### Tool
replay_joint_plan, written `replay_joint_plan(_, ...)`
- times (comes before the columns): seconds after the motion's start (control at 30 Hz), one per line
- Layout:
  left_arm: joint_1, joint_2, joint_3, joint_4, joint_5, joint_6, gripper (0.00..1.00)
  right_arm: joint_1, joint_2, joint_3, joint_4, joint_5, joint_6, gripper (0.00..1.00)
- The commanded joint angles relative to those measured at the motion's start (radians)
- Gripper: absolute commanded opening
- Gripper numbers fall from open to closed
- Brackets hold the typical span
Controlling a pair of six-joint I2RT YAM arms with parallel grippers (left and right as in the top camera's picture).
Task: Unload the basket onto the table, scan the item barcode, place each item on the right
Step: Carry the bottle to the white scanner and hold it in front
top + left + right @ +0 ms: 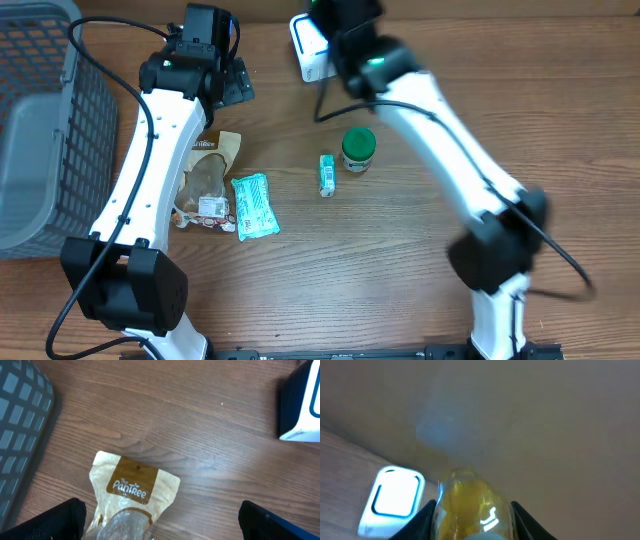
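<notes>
Yellowish see-thru bottle (470, 500) sits clamped betw. the fingers (422, 519) of the right tool (470, 512), up off the wood surface (420, 300), w/ the white scanner (395, 497) just below-left of that tool in its wrist view. The left tool (160, 510) has its jaws spread wide apart w/ nothing in them, hovering over the brown Pantree pouch (135, 487) lying well below its fingers, grey basket (20, 420) to its left. Green-lid jar (358, 148), small green box (326, 175) & teal packet (254, 205) lie on the surface, well apart from either tool.
</notes>
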Motion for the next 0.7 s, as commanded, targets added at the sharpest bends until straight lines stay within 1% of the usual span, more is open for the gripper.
replay_joint_plan(0.0,-0.003,-0.015,0.012,0.003,-0.017,0.011,1.0,-0.096,-0.16,0.019,-0.214,-0.014,0.303,0.37)
replay_joint_plan(0.03,-0.003,-0.014,0.012,0.002,-0.017,0.011,1.0,-0.118,-0.178,0.019,-0.285,-0.039,0.346,0.37)
replay_joint_plan(0.07,-0.003,-0.015,0.012,0.002,-0.017,0.011,1.0,-0.168,-0.203,0.019,-0.418,-0.095,0.435,0.37)
replay_joint_plan(0.13,-0.003,-0.015,0.012,0.002,-0.017,0.011,1.0,-0.246,-0.21,0.019,-0.566,-0.183,0.52,0.37)
replay_joint_plan(0.2,-0.003,-0.014,0.012,0.002,-0.017,0.011,1.0,-0.322,-0.203,0.014,-0.667,-0.246,0.557,0.38)
replay_joint_plan(0.3,-0.003,-0.014,0.012,0.002,-0.017,0.011,0.99,-0.433,-0.198,-0.021,-0.765,-0.352,0.584,0.38)
replay_joint_plan(0.37,-0.003,-0.015,0.012,0.002,-0.017,0.012,1.0,-0.51,-0.198,-0.069,-0.818,-0.438,0.584,0.38)
replay_joint_plan(0.4,-0.003,-0.014,0.012,0.002,-0.017,0.011,1.0,-0.569,-0.198,-0.129,-0.842,-0.483,0.584,0.38)
replay_joint_plan(0.43,-0.003,-0.015,0.012,0.002,-0.017,0.011,1.0,-0.591,-0.198,-0.155,-0.846,-0.486,0.584,0.37)
replay_joint_plan(0.57,-0.003,-0.015,0.012,0.002,-0.017,0.011,0.99,-0.658,-0.198,-0.305,-0.805,-0.485,0.576,0.39)
replay_joint_plan(0.63,-0.003,-0.014,0.012,0.002,-0.017,0.011,1.0,-0.679,-0.198,-0.377,-0.77,-0.481,0.576,0.43)
replay_joint_plan(0.67,-0.003,-0.015,0.012,0.002,-0.017,0.011,0.99,-0.685,-0.198,-0.402,-0.754,-0.482,0.576,0.43)
